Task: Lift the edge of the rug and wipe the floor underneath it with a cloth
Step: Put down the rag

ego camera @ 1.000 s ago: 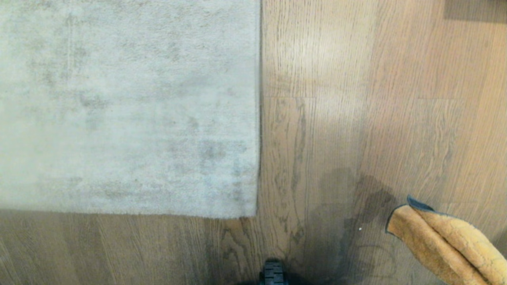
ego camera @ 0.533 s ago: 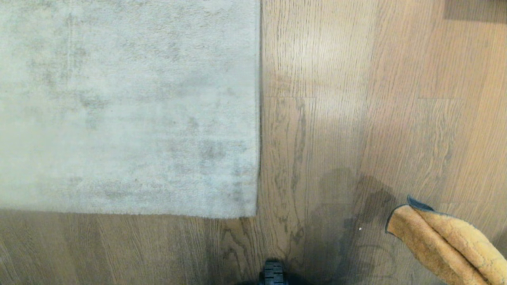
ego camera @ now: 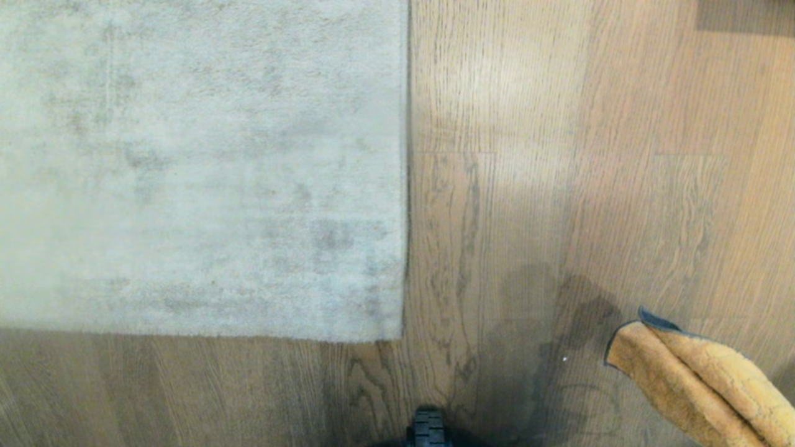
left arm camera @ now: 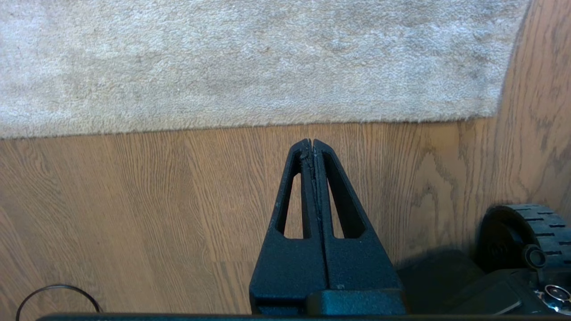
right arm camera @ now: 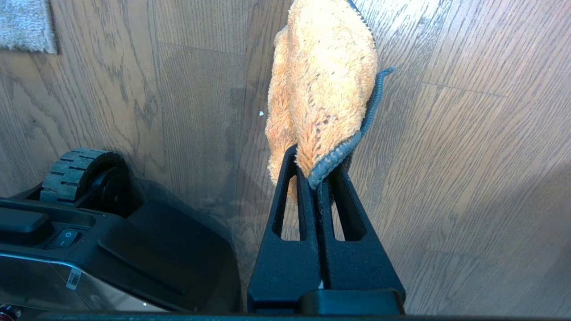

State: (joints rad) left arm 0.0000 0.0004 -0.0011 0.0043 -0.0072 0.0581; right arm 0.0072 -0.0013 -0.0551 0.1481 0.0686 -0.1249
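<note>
The right gripper [right arm camera: 317, 176] is clamped on the mustard-orange microfibre cloth [ego camera: 695, 379], which hangs at four o'clock in the head view above the wood-plank floor [ego camera: 559, 186]. The left gripper [left arm camera: 312, 145] is closed and empty over bare floor, near the rug edge [left arm camera: 250, 125], which lies flat; in the head view the grey rug [ego camera: 199, 167] fills ten o'clock.

The grey rug's edge [ego camera: 407, 186] lies flat on the wood floor [ego camera: 528, 155], while my right pincer [right arm camera: 317, 176] is clamped on the folded orange cloth [right arm camera: 321, 84], grey-trimmed, hanging above the planks right of the rug.
</note>
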